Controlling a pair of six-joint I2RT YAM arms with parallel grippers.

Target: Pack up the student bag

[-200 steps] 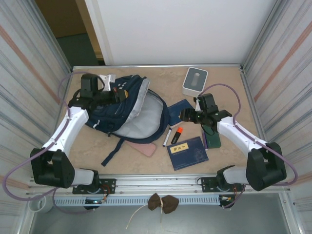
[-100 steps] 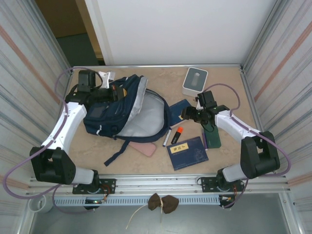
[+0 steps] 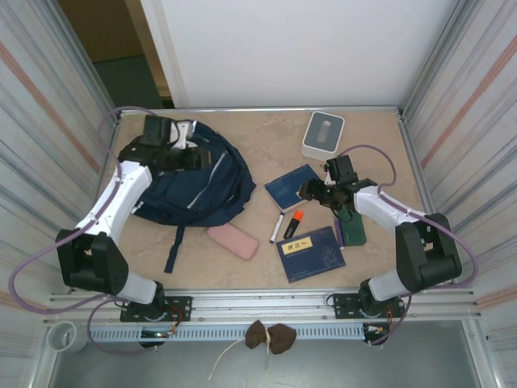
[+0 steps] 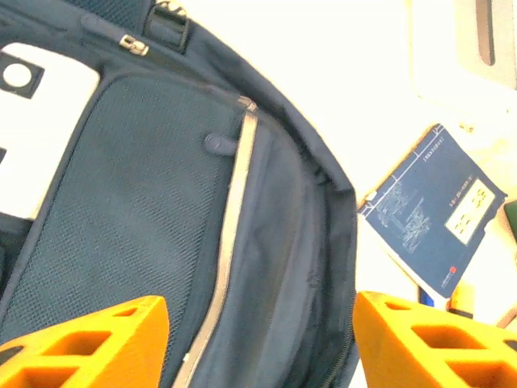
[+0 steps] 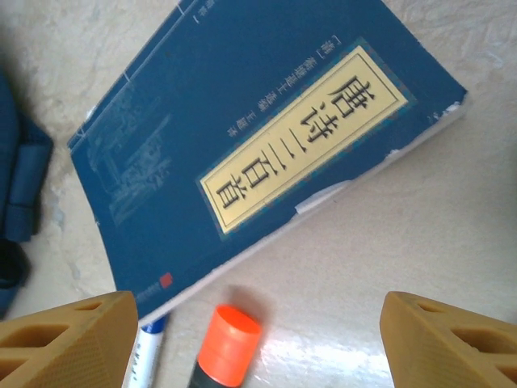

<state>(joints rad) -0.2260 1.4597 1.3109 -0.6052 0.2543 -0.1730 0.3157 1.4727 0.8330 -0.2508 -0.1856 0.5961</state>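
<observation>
Student bag [image 3: 190, 182] — flat on tabletop [image 3: 266, 137], mouth fallen shut, lately held open. Left fingers [image 4: 89, 339] above it, just parted, empty. Right fingers [image 5: 65, 339] wide over blue book [image 5: 258, 162] beside bag — reopening likely needed before packing.

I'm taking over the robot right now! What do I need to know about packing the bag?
Pincers: the left pincer is open above the student bag, holding nothing. The right pincer is open over the far blue book, holding nothing.
Things: the bag lies on the left of the table. The near blue book, orange-capped marker, white pen and pink case lie out beside it.
Done: nothing seen packed; the bag's inside is hidden.
Left: open the bag and load the items.
</observation>
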